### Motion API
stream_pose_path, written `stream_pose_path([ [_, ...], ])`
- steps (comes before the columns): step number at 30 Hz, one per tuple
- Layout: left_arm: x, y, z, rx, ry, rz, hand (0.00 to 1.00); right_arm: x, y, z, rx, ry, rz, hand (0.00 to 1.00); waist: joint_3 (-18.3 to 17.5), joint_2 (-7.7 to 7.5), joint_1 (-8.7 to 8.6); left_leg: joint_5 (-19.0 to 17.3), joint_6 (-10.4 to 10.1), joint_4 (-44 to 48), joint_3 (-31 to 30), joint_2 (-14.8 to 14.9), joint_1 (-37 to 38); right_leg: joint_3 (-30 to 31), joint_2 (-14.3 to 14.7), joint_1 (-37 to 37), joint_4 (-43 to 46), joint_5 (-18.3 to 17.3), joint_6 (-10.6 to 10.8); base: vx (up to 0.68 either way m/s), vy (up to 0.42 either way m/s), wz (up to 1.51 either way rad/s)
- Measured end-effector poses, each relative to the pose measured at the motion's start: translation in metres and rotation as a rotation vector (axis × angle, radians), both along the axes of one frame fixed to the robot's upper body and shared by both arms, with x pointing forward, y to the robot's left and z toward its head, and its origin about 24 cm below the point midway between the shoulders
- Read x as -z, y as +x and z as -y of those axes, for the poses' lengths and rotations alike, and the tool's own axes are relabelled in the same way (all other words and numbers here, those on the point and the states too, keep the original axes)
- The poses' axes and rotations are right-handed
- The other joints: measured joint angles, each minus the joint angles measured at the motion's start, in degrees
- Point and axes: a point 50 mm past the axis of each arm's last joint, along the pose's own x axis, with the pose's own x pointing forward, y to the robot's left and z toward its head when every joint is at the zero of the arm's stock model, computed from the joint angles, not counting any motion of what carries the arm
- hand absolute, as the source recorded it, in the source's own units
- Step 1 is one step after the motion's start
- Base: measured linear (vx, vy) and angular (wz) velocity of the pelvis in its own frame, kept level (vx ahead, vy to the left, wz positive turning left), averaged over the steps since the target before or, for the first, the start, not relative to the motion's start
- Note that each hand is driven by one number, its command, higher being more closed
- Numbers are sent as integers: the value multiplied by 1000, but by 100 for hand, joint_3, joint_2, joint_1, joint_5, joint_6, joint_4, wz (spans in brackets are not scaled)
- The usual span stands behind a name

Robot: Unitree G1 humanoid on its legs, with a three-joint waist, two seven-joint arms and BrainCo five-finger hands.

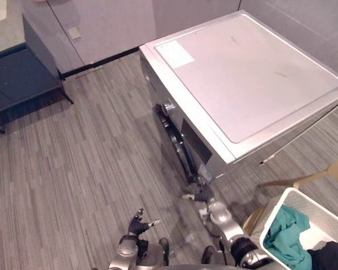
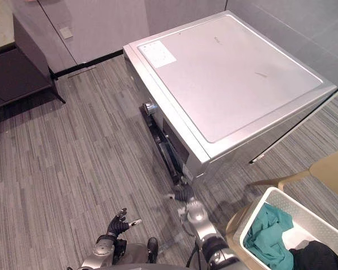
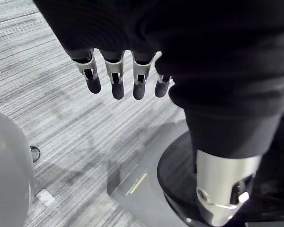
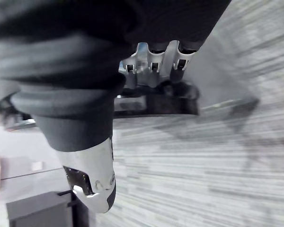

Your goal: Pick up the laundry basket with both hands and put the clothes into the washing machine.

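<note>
The white laundry basket point(image 1: 297, 198) stands at the lower right on a beige chair point(image 1: 337, 171), apart from both hands. A teal cloth point(image 1: 287, 233) and a dark cloth point(image 1: 332, 256) lie in it. The silver washing machine point(image 1: 242, 73) stands in the middle, its dark front door point(image 1: 179, 143) facing the floor side. My right hand point(image 1: 205, 197) reaches low toward the machine's front bottom corner, its fingers point(image 4: 154, 64) relaxed and close to a dark part, holding nothing. My left hand point(image 1: 138, 226) hangs low over the floor with straight fingers point(image 3: 116, 82), empty.
A dark low bench point(image 1: 17, 79) stands at the far left against the wall. Grey striped floor point(image 1: 90, 163) spreads between the bench and the machine. A knob point(image 1: 169, 107) sticks out on the machine's front.
</note>
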Motion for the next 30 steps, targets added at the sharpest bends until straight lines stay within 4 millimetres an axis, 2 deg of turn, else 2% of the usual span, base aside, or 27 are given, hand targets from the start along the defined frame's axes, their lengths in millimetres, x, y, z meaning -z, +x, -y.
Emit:
stream_pose_path([
  [2, 0, 1, 0, -3, 9, 5, 0, -11, 13, 4, 31, 12, 42, 0, 1, 4, 13, 138, -29, 36, -140, -60, -101, -135, -29, 42, -122, 154, 7, 32, 34, 37],
  [5, -2, 3, -2, -3, 14, 19, 0, -24, 26, 12, 126, 24, 91, 0, 13, 52, 184, 208, -44, 234, -298, -97, -332, -298, -35, 40, -199, 304, 20, 12, 32, 37],
  [6, -3, 5, -3, -2, 16, 25, 0, -33, 34, 17, 166, 34, 120, 0, 31, 74, 292, 208, -44, 463, -340, -137, -506, -351, -66, 39, -205, 314, 22, -26, 34, 60],
  [7, -5, 9, -3, -4, 16, 36, 0, -44, 45, 22, 202, 45, 155, 0, 86, 75, 306, 258, -149, 910, -454, -245, -845, -512, -155, 42, -199, 327, 16, -45, 33, 63],
  [8, -6, 11, -4, -8, 16, 43, 0, -49, 49, 24, 217, 51, 172, 0, 144, 64, 307, 193, -68, 914, -433, -256, -973, -567, -201, 48, -187, 331, 9, -66, 38, 64],
  [9, -7, 11, -3, -11, 14, 53, 0, -65, 61, 29, 253, 66, 220, 0, 239, 275, 320, 338, 33, 365, -502, -114, -860, -612, -114, -9, -117, 308, 35, -41, 42, 34],
  [11, -10, 16, -7, -12, 22, 73, 0, -83, 74, 38, 292, 77, 276, 0, 399, 306, 358, 353, 30, 174, -592, -158, -964, -602, -173, -247, -2, 266, 91, -47, 73, 21],
  [12, -13, 22, -8, -9, 26, 90, 0, -94, 81, 42, 310, 102, 307, 0, 509, 311, 441, 354, 29, 180, -593, -174, -1071, -611, -197, -369, 48, 257, 103, -109, 88, 18],
  [13, -17, 30, -8, -5, 28, 113, 0, -108, 90, 50, 335, 124, 342, 0, 659, 315, 557, 355, 28, 193, -636, -234, -1145, -630, -258, -444, 140, 189, 173, -123, 66, 21],
  [16, -29, 46, -7, -1, 30, 185, 0, -132, 106, 61, 354, 125, 390, 0, 847, 323, 631, 360, 34, 175, -931, -474, -1346, -867, -443, -494, 217, -151, 253, -143, 27, 57],
  [18, -34, 51, -6, -3, 32, 212, 0, -141, 110, 56, 353, 141, 409, 0, 878, 365, 680, 422, 106, 130, -1095, -521, -1502, -978, -460, -628, 295, -264, 272, -143, -19, 53],
  [20, -39, 58, -3, 8, 30, 244, 0, -153, 116, 53, 363, 173, 434, 0, 952, 385, 806, 758, 15, -280, -1392, -561, -1520, -1241, -536, -788, 524, -339, 193, -154, -50, 58],
  [21, -40, 58, -3, 9, 29, 251, 0, -155, 117, 52, 361, 175, 436, 0, 952, 386, 839, 801, 28, -376, -1468, -556, -1513, -1288, -539, -819, 586, -377, 188, -137, -79, 58],
  [24, -42, 60, -2, -2, 16, 263, 0, -174, 125, 30, 333, 266, 455, 0, 965, 405, 1004, 984, -24, -831, -1882, -540, -1453, -1685, -638, -913, 1011, -643, 142, -129, -99, 70],
  [25, -41, 59, -3, -11, 14, 262, 0, -185, 128, 18, 338, 335, 464, 0, 966, 407, 1132, 1051, -107, -958, -1984, -536, -1452, -1779, -694, -978, 1191, -734, 116, -125, -124, 58],
  [27, -42, 59, -3, -29, 10, 268, 0, -205, 130, 2, 290, 383, 505, 0, 973, 421, 1258, 1100, -171, -1059, -2010, -522, -1475, -1965, -784, -992, 1407, -885, 104, -99, -123, 59],
  [29, -49, 63, -1, -31, 2, 308, 0, -248, 131, -16, 205, 449, 627, 0, 973, 421, 1383, 1227, -191, -1128, -2037, -502, -1541, -2225, -866, -987, 1641, -1095, 98, -51, -132, 62],
  [30, -51, 65, 0, -31, -2, 318, 0, -261, 130, -20, 183, 464, 670, 0, 973, 421, 1414, 1256, -196, -1132, -2065, -499, -1572, -2286, -875, -990, 1678, -1134, 105, -17, -141, 55],
])
